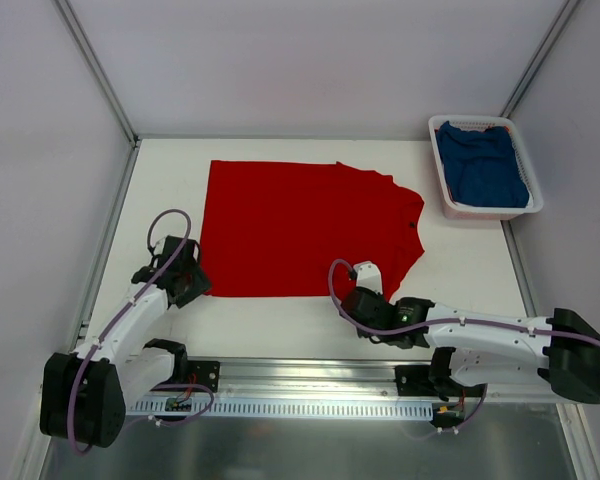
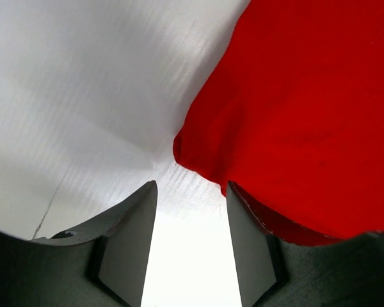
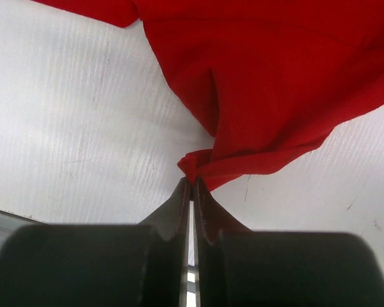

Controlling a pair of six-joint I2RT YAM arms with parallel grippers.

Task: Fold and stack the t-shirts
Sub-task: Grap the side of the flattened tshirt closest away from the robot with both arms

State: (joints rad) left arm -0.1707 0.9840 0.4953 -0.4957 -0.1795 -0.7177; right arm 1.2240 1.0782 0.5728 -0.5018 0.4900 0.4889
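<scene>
Plainly the step in hand is getting both arms onto the near edge of the red t-shirt (image 1: 300, 220) so it can be folded. At the lower left of the top view, the left gripper (image 1: 187, 277) sits at the shirt's near left corner. Its wrist view shows the jaws standing apart with only bare worktop (image 2: 83, 96) between them. The corner of the cloth lies just ahead of and over the right-hand finger, so this gripper holds nothing yet. To do this well, it probably needs to shift sideways toward the cloth so the corner falls fully between the fingers before they clench; a pinch made where it stands now risks catching air or only a sliver of hem. The shirt itself lies spread flat across the middle of the worktop, its left side square and its right side more ragged. At the lower centre-right, the right gripper (image 3: 191, 184) is clenched on a small pucker of the shirt's near edge, held only at the fingertips. That grip looks thin, so any lift should be slow, low and level with the other arm, or the cloth may slip or skew. At the upper right, the blue t-shirt (image 1: 485, 170) lies bunched in the white basket (image 1: 448, 208), well apart from the fold.
</scene>
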